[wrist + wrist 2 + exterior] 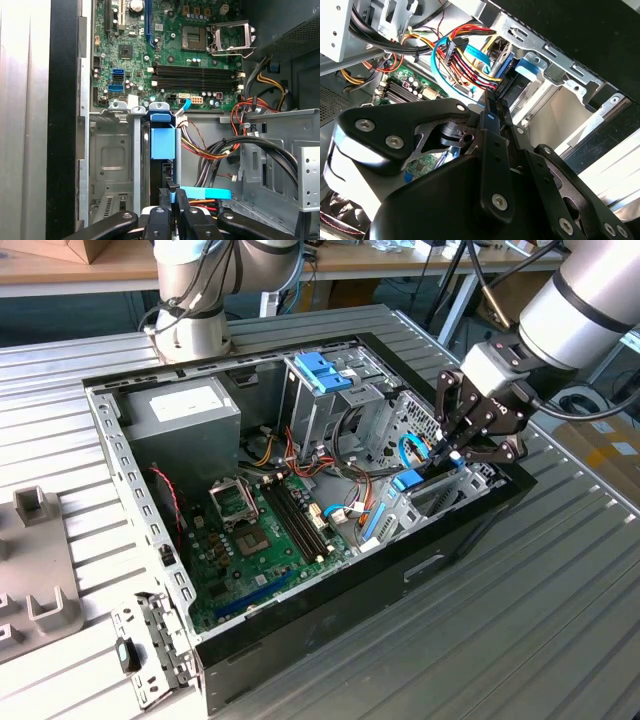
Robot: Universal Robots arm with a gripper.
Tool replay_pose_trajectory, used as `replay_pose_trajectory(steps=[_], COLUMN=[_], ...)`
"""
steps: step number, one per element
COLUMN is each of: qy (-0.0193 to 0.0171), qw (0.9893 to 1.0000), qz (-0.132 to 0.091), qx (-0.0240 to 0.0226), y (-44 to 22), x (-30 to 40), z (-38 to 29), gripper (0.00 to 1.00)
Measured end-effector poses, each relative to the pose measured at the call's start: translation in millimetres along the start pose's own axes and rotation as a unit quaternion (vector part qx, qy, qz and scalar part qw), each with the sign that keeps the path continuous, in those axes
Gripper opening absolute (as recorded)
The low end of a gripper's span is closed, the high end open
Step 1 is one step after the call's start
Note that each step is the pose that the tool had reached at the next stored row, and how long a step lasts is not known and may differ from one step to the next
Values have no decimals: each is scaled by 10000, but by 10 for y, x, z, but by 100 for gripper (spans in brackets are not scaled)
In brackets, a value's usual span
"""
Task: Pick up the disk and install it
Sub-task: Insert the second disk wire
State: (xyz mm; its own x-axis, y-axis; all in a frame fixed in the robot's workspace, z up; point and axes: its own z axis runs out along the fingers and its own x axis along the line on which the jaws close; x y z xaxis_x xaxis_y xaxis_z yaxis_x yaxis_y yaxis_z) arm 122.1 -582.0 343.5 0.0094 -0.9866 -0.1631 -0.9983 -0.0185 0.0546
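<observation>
While disk sits edge-up in drive bay at case front, beside motherboard, jaws look closed on its rear edge — I judge gripper pinching it. Risks: cable bundle just beside bay could snag; tilted push could jam blue carrier against bay wall — slip likely.
</observation>
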Motion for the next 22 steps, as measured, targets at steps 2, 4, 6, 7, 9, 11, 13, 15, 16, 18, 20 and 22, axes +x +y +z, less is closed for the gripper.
replay_pose_trajectory(steps=[2,4,6,7,9,11,13,15,16,18,20,22], qy=[1,2,1,1,1,1,0,0,0,0,-1,-2], qw=[10000,10000,10000,10000,10000,10000,10000,10000,10000,10000,10000,10000], qz=[0,0,0,0,0,0,1,0,0,0,-1,0], qx=[0,0,0,0,0,0,0,0,0,0,1,0], y=[0,2,5,5,5,5,4,1,1,-3,-11,-19], x=[0,0,1,1,1,2,2,2,2,2,2,2], z=[1,5,8,10,11,12,12,12,12,12,12,12], gripper=[16,16,16,16,16,16,16,16,16,16,16,16])
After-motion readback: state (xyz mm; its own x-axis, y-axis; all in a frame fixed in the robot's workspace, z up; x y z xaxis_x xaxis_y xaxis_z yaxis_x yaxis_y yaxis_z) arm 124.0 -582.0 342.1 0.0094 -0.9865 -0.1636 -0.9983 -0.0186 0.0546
